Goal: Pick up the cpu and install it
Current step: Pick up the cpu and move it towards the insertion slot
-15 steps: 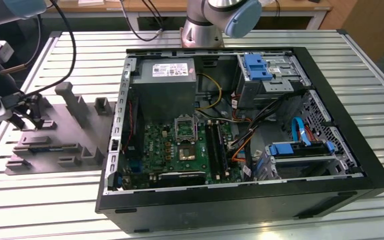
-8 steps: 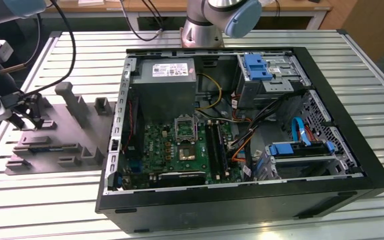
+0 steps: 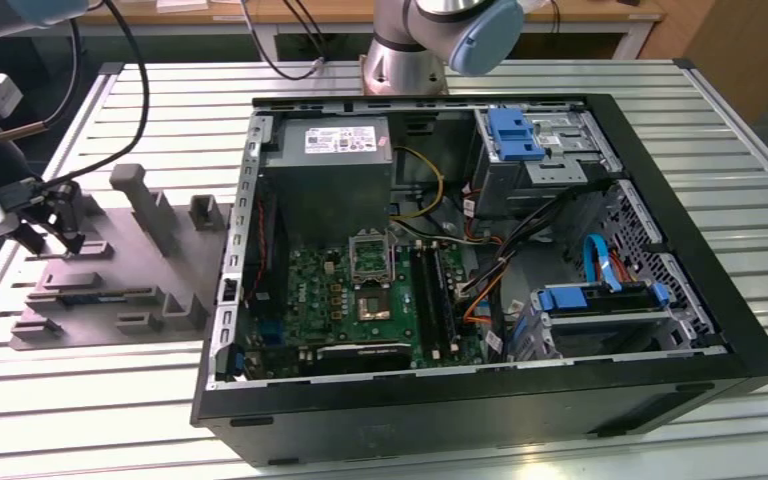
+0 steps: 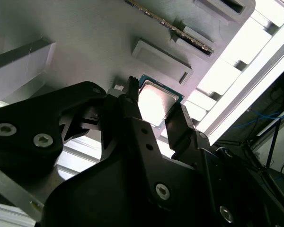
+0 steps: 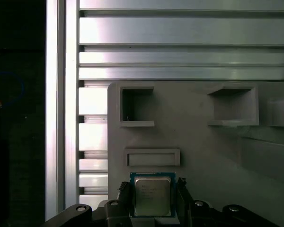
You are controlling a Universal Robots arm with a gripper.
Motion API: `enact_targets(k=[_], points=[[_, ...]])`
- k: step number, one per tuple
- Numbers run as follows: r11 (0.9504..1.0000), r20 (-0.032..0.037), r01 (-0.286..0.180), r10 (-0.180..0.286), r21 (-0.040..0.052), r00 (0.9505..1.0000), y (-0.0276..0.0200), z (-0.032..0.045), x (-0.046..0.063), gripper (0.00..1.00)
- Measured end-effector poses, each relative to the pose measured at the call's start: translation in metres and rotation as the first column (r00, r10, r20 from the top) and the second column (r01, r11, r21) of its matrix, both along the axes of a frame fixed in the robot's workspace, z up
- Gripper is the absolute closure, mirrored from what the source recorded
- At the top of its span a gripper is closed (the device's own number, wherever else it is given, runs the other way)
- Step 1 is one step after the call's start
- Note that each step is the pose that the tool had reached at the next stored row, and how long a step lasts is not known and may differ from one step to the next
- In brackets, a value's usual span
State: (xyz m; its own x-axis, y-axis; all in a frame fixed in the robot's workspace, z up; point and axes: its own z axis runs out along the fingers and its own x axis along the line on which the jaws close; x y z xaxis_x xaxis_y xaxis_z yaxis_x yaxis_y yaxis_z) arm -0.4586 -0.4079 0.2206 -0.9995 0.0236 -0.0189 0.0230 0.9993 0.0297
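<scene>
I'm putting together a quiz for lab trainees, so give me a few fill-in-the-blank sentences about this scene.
1. The small square silvery-topped cpu is at the moulded grey plastic ____.
2. The black pincer is to the exterior view's ____ of the open black metal computer case.
3. The flat rectangular motherboard inside that case is ____ in colour.
Missing words: tray; left; green.
</scene>
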Motion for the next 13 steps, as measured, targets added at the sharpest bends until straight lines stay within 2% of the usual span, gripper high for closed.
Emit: enact_targets(k=[1,13], points=[[1.0,-0.0001,0.0,0.0,-0.0001,1.0,0.0,0.0038,0.0,0.53],[1.0,0.0,0.0,0.0,0.0,1.0,0.0,0.0066,0.0,0.53]])
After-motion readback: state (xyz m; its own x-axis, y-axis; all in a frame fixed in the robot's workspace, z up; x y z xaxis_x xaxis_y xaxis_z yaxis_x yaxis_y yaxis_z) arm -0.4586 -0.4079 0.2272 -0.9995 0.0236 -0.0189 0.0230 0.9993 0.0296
